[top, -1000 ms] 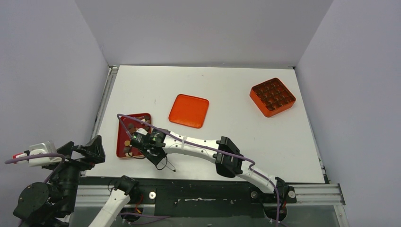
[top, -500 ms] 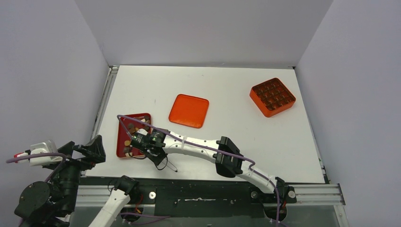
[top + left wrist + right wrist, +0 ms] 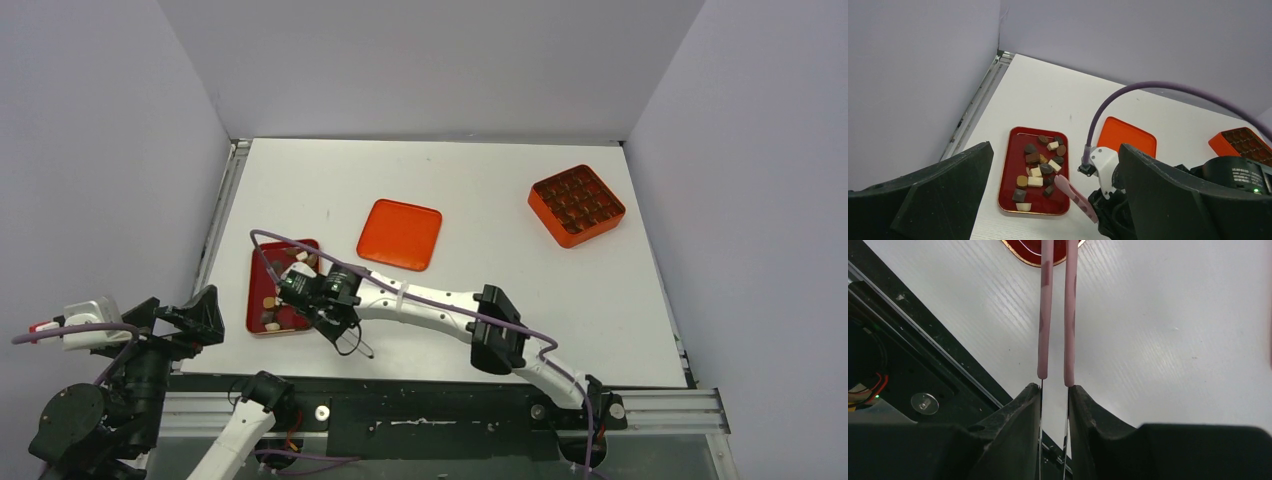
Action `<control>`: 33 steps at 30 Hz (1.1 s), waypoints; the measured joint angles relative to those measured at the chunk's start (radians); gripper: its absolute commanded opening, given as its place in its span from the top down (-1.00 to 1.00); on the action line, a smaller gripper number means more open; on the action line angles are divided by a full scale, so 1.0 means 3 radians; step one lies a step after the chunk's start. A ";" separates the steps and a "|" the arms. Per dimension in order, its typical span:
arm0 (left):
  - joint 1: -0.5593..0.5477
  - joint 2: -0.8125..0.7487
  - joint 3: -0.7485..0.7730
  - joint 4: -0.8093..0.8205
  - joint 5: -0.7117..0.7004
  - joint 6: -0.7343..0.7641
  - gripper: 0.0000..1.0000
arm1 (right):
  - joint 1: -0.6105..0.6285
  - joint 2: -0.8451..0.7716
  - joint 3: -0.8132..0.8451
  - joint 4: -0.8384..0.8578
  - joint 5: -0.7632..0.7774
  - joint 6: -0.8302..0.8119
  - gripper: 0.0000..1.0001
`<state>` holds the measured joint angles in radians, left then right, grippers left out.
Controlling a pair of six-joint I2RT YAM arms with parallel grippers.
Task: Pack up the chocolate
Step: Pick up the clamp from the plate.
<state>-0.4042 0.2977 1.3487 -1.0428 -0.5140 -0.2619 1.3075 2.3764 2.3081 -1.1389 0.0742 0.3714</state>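
The chocolate [image 3: 1040, 167] is a heap of small dark and cream chunks in a red tray [image 3: 1005, 192] at the near left; the tray also shows in the top view [image 3: 256, 300]. My right gripper [image 3: 325, 315] is shut on pink tongs [image 3: 1075, 196]. The tongs' arms [image 3: 1044, 315] stand close together. Their tips reach over the tray's right side, next to the chunks. Whether they grip a chunk is hidden. My left gripper [image 3: 1054, 150] is open and empty, hanging off the table's near-left corner [image 3: 180, 318].
A flat orange lid [image 3: 400, 234] lies mid-table. An orange gridded box [image 3: 577, 205] with empty cells stands at the far right. Grey walls close the left, back and right. A black rail [image 3: 908, 330] runs along the near edge.
My right arm has shifted slightly away from the near edge, lifting the tongs a little. My left arm has not moved.
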 measured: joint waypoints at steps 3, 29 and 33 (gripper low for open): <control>0.0000 0.0000 -0.0005 0.0003 0.0020 -0.0014 -0.95 | -0.0037 -0.0178 -0.0126 0.0055 0.0000 0.0000 0.52; -0.0003 0.0786 -0.0928 0.0205 0.0795 -0.1132 -0.63 | -0.0308 -0.2396 -0.2708 0.1460 0.0052 -0.0141 0.38; -0.0003 0.1045 -0.0935 0.0465 0.1020 -0.1287 -0.62 | -0.0266 -0.2747 -0.2950 0.1837 0.0051 -0.0271 0.39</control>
<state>-0.4049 0.6113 1.0683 -0.9031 -0.2081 -0.6479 1.2278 1.5524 1.4231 -0.5877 0.0895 0.2901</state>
